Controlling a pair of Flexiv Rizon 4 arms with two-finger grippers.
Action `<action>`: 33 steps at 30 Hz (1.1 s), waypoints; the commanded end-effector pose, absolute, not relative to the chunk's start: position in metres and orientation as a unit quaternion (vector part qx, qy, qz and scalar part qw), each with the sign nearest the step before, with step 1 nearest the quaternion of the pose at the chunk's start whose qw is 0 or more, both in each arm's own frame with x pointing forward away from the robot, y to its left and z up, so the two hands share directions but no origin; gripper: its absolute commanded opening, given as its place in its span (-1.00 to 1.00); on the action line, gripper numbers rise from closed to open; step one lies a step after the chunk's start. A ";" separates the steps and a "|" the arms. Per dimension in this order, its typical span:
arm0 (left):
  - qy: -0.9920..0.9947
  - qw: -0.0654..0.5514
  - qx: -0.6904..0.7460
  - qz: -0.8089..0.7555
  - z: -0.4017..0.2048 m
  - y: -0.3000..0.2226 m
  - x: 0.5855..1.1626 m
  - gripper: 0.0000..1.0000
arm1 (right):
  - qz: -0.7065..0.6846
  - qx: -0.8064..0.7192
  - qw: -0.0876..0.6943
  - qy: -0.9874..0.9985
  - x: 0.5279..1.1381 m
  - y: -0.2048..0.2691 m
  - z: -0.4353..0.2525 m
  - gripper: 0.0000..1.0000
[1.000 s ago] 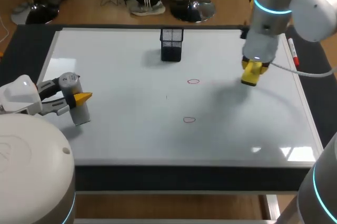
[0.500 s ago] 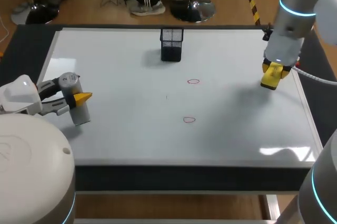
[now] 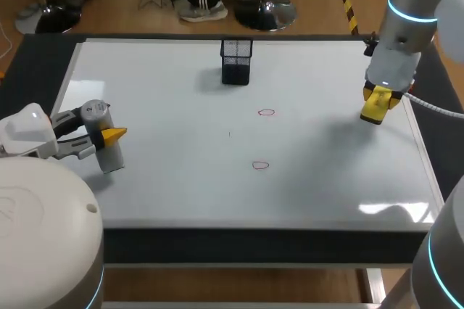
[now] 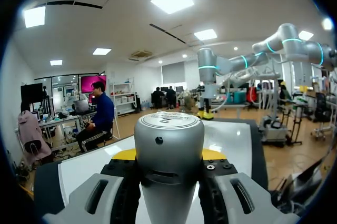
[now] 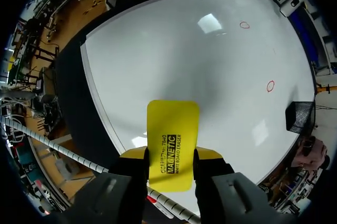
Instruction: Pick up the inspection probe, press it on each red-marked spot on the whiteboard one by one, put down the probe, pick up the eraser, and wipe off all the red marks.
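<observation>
My left gripper (image 3: 107, 135) hovers over the whiteboard's (image 3: 181, 186) left side, shut on the grey cylindrical inspection probe (image 3: 111, 158). In the left wrist view the probe (image 4: 168, 140) stands upright between the fingers of that gripper (image 4: 168, 155). My right gripper (image 3: 380, 97) is above the board's right edge, shut on the yellow eraser (image 3: 372, 112); the right wrist view shows the eraser (image 5: 172, 134) sticking out from this gripper (image 5: 169, 156). Two small red rings remain on the board, one (image 3: 266, 112) near the middle and one (image 3: 260, 165) closer to the front.
A black mesh holder (image 3: 236, 61) stands at the back middle of the board. The right wrist view takes in both red rings (image 5: 244, 24) (image 5: 270, 85) and the holder (image 5: 298, 116). A dark border surrounds the board.
My right arm carried the eraser rightward, from over the board's right half to its right edge, then nearly stopped. The left arm and probe stayed still.
</observation>
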State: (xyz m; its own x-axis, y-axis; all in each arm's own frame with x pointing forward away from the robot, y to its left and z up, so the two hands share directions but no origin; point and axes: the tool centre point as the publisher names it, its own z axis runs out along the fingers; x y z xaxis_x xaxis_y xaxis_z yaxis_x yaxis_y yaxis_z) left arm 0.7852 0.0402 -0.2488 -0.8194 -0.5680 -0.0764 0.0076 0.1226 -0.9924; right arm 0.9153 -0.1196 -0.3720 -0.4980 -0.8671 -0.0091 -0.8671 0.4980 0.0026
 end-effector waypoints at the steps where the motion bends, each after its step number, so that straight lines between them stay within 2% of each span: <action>1: 0.713 0.229 -0.196 -0.633 -0.249 0.040 0.785 -1.00 | 0.002 -0.502 0.003 0.865 0.916 -0.120 -0.372 -1.00; 8: 0.719 0.221 -0.182 -0.634 -0.245 0.024 0.793 -1.00 | 0.002 -0.502 0.003 0.865 0.916 -0.120 -0.372 -1.00; 33: 0.742 0.121 -0.070 -0.656 -0.233 -0.129 0.870 -1.00 | 0.002 -0.502 0.003 0.865 0.916 -0.120 -0.372 -1.00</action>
State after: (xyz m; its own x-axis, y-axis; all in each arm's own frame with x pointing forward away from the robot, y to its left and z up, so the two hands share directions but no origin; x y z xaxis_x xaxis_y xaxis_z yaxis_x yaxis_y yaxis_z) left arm 0.8424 -0.0896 -0.2268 -0.9419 -0.3211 -0.0988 0.0614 0.1246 -0.9903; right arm 0.9150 -0.1199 -0.3721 -0.4979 -0.8672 -0.0108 -0.8673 0.4979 0.0017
